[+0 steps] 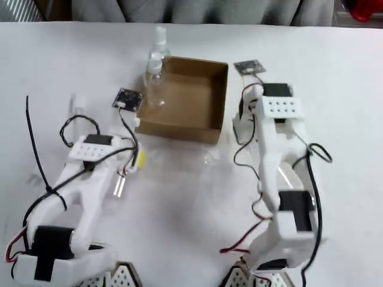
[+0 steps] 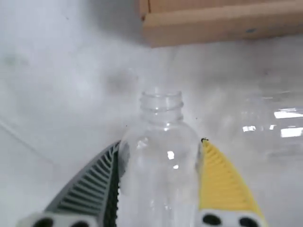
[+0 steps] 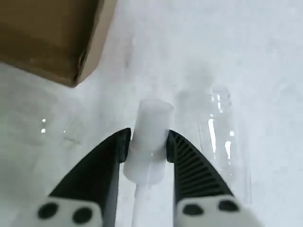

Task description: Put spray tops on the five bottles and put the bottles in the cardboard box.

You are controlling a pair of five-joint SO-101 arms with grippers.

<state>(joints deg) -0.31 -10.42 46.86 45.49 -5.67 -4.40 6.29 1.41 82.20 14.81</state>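
My left gripper (image 2: 161, 147) is shut on a clear bottle (image 2: 161, 111) with no top, held between the grey and yellow fingers. Its open neck points toward the cardboard box (image 2: 222, 21). My right gripper (image 3: 147, 137) is shut on a white spray top (image 3: 151, 118), just off the box's corner (image 3: 71, 52). Another uncapped clear bottle (image 3: 222, 132) lies on the table beside the right gripper. In the high view the box (image 1: 185, 98) sits mid-table between the arms. Two bottles with spray tops (image 1: 155, 69) stand at its far left corner; whether inside or beside it I cannot tell.
The white table (image 1: 179, 209) is open in front of the box. The left arm (image 1: 90, 155) and right arm (image 1: 275, 113) flank the box, with loose cables (image 1: 245, 155) trailing nearby. A faint clear item (image 1: 209, 156) lies before the box.
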